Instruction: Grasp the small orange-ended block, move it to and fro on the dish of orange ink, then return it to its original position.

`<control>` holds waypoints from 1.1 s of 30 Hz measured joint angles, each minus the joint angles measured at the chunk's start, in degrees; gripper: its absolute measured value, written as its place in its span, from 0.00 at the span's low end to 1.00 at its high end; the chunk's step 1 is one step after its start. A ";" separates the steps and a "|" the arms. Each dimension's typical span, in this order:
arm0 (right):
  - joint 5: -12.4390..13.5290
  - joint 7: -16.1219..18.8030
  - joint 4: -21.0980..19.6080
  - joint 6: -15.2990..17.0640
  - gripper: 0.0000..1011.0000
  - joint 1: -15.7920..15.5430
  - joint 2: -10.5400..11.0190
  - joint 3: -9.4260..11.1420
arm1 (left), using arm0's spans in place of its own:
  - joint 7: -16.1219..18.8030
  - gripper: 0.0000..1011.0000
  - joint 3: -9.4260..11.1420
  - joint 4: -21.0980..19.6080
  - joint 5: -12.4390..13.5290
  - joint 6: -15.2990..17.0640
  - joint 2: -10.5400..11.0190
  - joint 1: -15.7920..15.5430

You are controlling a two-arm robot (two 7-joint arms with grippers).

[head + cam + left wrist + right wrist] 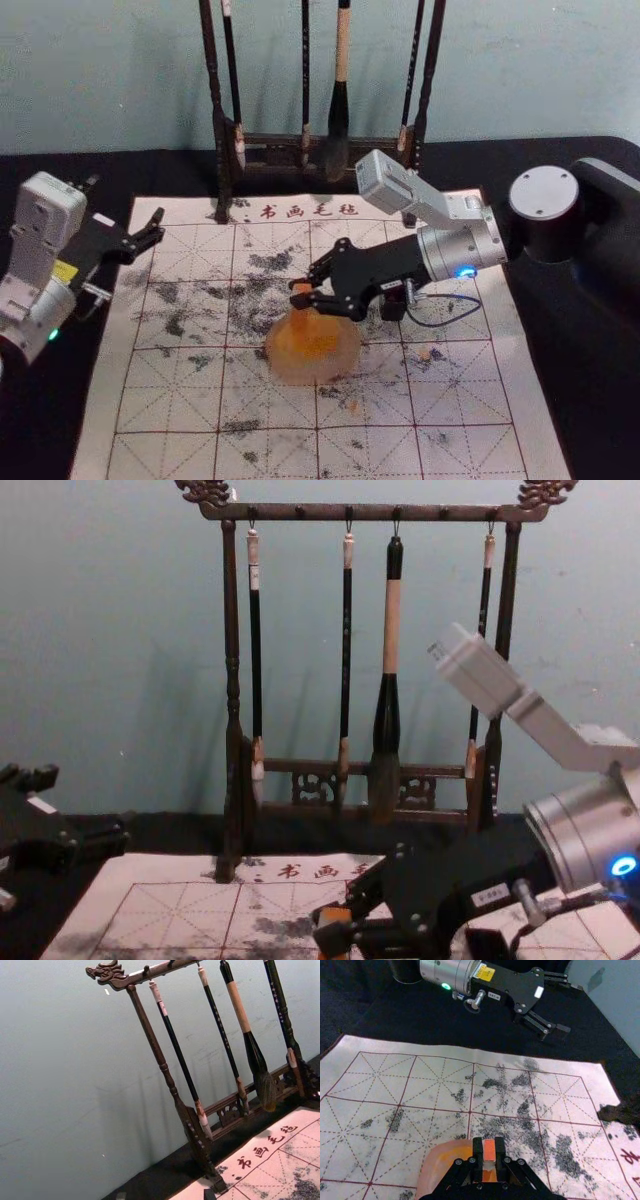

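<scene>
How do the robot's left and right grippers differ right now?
The right gripper is shut on the orange-ended block at the ink dish; the left gripper is open and empty, out to the robot's left. The right arm's light glows blue; the left arm's light glows green. Both grippers are black, with two fingers.

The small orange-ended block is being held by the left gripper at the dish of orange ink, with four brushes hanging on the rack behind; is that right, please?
Not quite: the head view shows the right gripper holding the block, while the left gripper is off to the left. The dish and the four brushes are as you say.
</scene>
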 joint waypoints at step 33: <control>0.32 -2.13 -10.62 3.60 0.13 -4.56 7.17 1.45 | 0.00 0.99 0.00 0.00 0.00 0.00 0.00 0.00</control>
